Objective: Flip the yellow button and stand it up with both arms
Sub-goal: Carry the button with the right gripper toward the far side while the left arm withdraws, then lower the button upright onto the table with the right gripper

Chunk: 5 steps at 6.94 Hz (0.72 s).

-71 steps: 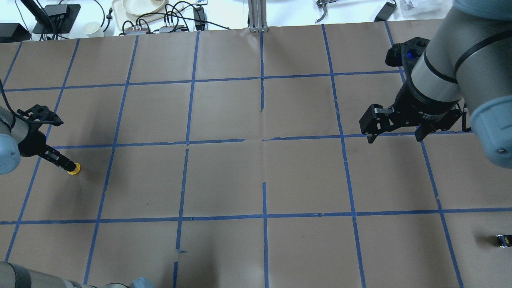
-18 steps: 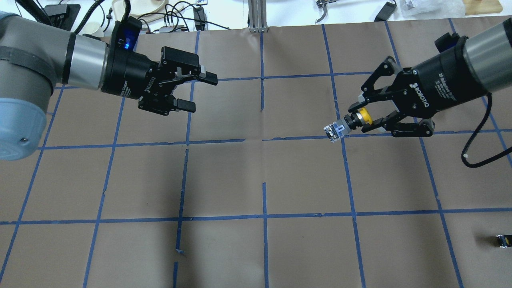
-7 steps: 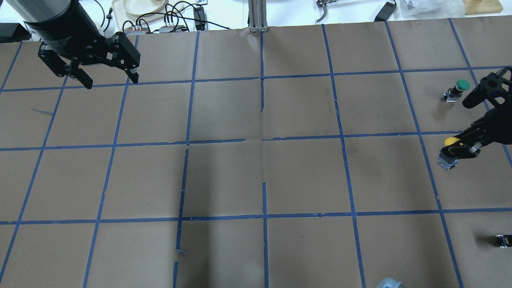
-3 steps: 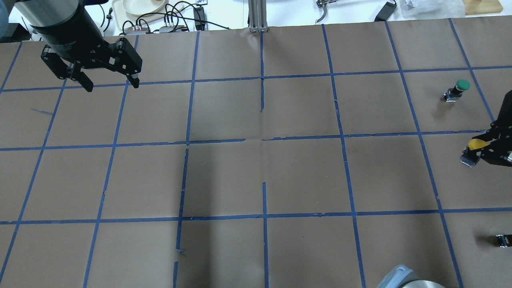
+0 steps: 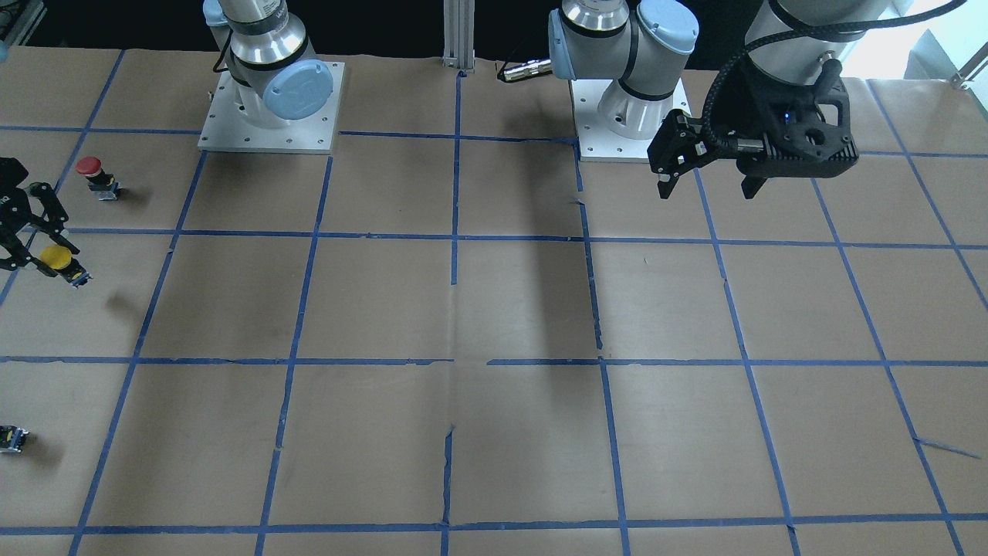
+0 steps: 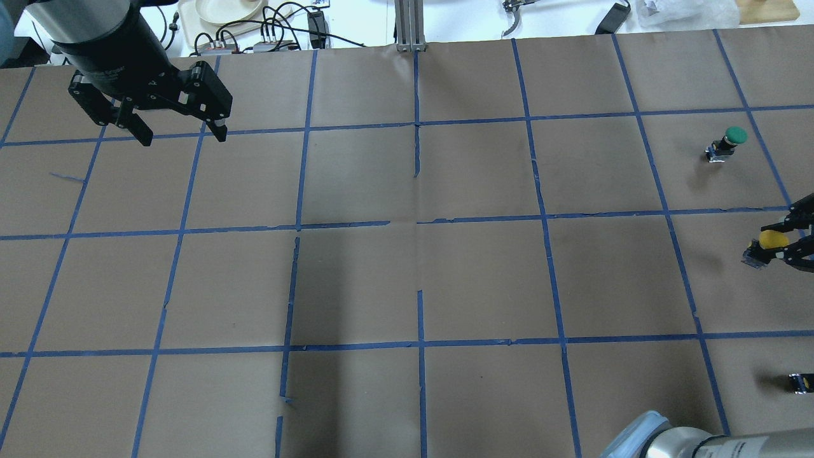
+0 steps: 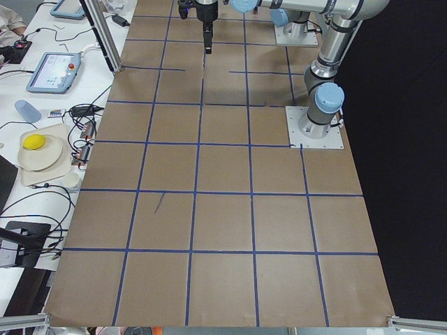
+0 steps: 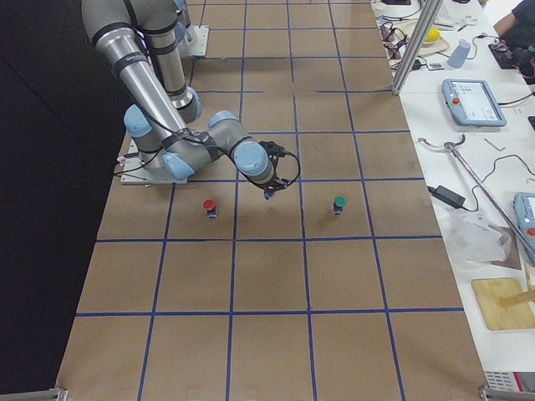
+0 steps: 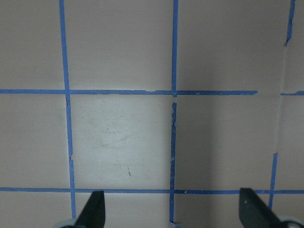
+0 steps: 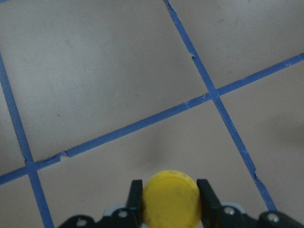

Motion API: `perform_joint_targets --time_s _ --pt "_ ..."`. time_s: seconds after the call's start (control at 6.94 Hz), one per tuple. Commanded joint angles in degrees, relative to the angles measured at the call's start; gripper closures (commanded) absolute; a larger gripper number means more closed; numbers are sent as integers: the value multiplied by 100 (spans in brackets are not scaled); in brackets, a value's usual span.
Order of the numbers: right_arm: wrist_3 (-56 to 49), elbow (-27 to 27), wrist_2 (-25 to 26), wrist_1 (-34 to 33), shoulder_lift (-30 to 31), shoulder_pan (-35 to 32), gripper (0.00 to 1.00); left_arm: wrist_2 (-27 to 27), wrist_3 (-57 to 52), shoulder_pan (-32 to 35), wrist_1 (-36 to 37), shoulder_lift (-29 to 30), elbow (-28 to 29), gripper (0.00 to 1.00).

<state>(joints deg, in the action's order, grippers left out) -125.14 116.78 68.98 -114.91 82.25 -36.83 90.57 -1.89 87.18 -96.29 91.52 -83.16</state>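
The yellow button (image 6: 771, 239) is held by its yellow cap in my right gripper (image 6: 757, 247) at the table's far right, a little above the paper, with its contact block pointing away from the gripper. In the front-facing view the button (image 5: 57, 256) and right gripper (image 5: 48, 262) are at the left edge. In the right wrist view the cap (image 10: 171, 205) sits between both fingers (image 10: 205, 194). My left gripper (image 6: 183, 137) is open and empty above the far left of the table. It also shows in the front-facing view (image 5: 708, 189) and the left wrist view (image 9: 172, 213).
A green-capped button (image 6: 736, 134) stands beyond the right gripper. A red-capped button (image 5: 91, 166) stands on the robot's side of it. Its small dark base shows at the right edge of the top view. Cables and dishes (image 6: 222, 13) sit past the far edge.
The button, first in the left gripper, passed to the right one, which carried it to the far right. In the last half second it shifted slightly further. Over the whole time the left gripper rose and moved well away.
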Motion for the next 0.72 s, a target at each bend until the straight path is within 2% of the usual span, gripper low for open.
perform_joint_targets --time_s 0.0,0.43,0.58 --pt "-780 -338 -77 30 -559 185 79 5 -5 -52 5 -3 -7 0" --pt "-1091 -340 -201 109 -702 185 77 -4 -5 -78 13 6 -7 0" --pt "-1091 -348 -183 109 -710 185 58 -4 -5 -78 14 6 -16 0"
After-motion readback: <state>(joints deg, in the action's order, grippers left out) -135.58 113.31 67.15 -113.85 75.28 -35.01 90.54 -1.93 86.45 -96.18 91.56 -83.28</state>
